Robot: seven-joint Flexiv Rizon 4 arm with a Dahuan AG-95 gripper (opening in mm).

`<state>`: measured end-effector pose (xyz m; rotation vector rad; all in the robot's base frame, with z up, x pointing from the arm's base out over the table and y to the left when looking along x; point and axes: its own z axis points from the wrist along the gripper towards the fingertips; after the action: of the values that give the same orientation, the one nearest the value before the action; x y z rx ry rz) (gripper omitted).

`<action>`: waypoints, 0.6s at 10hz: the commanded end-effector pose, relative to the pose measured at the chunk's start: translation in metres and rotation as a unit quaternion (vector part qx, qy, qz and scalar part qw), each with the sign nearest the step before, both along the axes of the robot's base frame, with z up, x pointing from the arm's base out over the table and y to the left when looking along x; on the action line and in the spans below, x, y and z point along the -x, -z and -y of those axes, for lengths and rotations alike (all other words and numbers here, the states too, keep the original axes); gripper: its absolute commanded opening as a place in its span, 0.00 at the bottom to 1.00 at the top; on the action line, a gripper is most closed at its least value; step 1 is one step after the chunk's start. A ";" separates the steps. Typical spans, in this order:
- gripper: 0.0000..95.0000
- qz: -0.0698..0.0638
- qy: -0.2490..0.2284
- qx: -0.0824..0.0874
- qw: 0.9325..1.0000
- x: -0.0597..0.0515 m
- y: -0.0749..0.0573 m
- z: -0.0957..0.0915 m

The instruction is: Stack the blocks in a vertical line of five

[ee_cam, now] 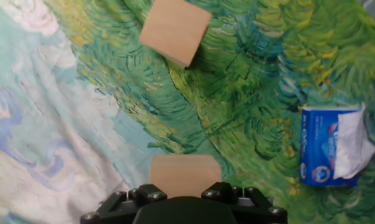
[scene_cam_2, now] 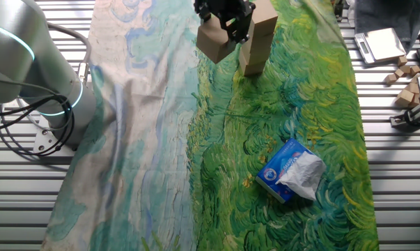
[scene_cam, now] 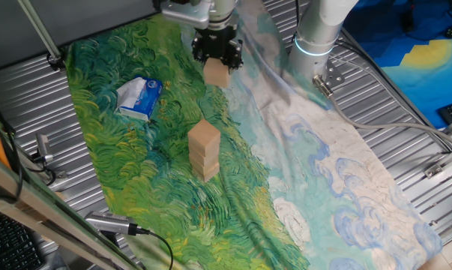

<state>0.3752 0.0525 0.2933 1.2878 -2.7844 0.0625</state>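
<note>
My gripper [scene_cam: 217,64] is shut on a tan wooden cube [scene_cam: 217,73] and holds it in the air, above and behind a stack of like cubes [scene_cam: 204,150] that looks four high. The stack stands upright on the painted cloth. In the other fixed view the held cube [scene_cam_2: 215,43] hangs just left of the stack [scene_cam_2: 257,42], under the gripper [scene_cam_2: 225,31]. In the hand view the held cube [ee_cam: 185,174] fills the gap at the gripper [ee_cam: 185,190], and the stack's top [ee_cam: 175,31] lies ahead of it.
A blue-and-white soft packet [scene_cam: 139,97] [scene_cam_2: 290,171] [ee_cam: 333,146] lies on the green cloth [scene_cam: 136,172] beside the stack. The robot base [scene_cam_2: 28,77] stands at the cloth's pale side. Loose wooden pieces [scene_cam_2: 407,94] and a small grey device [scene_cam_2: 380,43] lie on the ribbed metal table.
</note>
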 end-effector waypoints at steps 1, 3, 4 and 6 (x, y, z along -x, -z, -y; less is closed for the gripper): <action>0.00 0.016 -0.019 -0.029 0.999 -0.002 0.000 0.000; 0.00 0.016 -0.022 -0.023 0.999 -0.002 0.000 0.000; 0.00 0.016 -0.026 -0.025 0.999 -0.002 0.000 0.000; 0.00 0.016 -0.028 -0.026 0.999 -0.002 0.000 0.000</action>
<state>0.3768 0.0531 0.2922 1.3914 -2.7904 0.0166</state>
